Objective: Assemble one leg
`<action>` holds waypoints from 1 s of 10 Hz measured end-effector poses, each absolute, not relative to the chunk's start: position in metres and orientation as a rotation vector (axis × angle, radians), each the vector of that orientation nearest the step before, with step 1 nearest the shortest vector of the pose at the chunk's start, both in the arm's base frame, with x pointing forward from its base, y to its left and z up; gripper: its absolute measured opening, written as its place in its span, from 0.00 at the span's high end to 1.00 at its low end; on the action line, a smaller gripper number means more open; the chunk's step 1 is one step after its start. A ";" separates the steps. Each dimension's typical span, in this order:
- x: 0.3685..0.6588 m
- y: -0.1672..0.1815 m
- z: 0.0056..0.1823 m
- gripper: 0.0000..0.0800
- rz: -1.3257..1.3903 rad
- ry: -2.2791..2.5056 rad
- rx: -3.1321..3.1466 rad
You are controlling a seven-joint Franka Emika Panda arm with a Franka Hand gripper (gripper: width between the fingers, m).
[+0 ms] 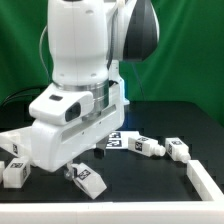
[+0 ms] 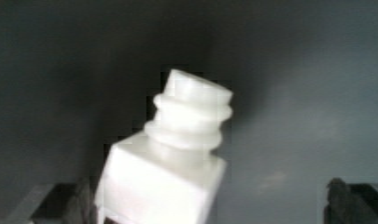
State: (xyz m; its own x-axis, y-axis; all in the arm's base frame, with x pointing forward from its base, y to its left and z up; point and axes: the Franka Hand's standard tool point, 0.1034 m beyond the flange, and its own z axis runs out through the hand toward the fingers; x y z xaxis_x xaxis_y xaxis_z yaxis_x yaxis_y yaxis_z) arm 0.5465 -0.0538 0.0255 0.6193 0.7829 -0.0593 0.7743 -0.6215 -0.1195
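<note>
In the wrist view a white square-sided leg (image 2: 165,170) fills the lower middle, its round stepped peg (image 2: 191,103) pointing away from the camera. It sits between my gripper's (image 2: 207,205) dark fingertips, close to one fingertip (image 2: 61,203) and well apart from the other (image 2: 356,200). The jaws stand wide, so the gripper is open, not closed on the leg. In the exterior view the gripper (image 1: 74,172) is low over the black table, with a tagged leg (image 1: 89,179) right beside it.
Other tagged legs lie on the table: one at the exterior view's left (image 1: 15,173) and two to the right (image 1: 150,147) (image 1: 178,150). A white tagged part (image 1: 118,142) shows partly behind the arm. A white angled rail (image 1: 205,181) sits at the front right.
</note>
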 end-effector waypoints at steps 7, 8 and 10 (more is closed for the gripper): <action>0.540 -0.053 0.012 0.52 0.137 -1.306 -2.761; 0.540 -0.053 0.012 0.52 0.137 -1.306 -2.761; 0.540 -0.053 0.012 0.73 0.137 -1.306 -2.761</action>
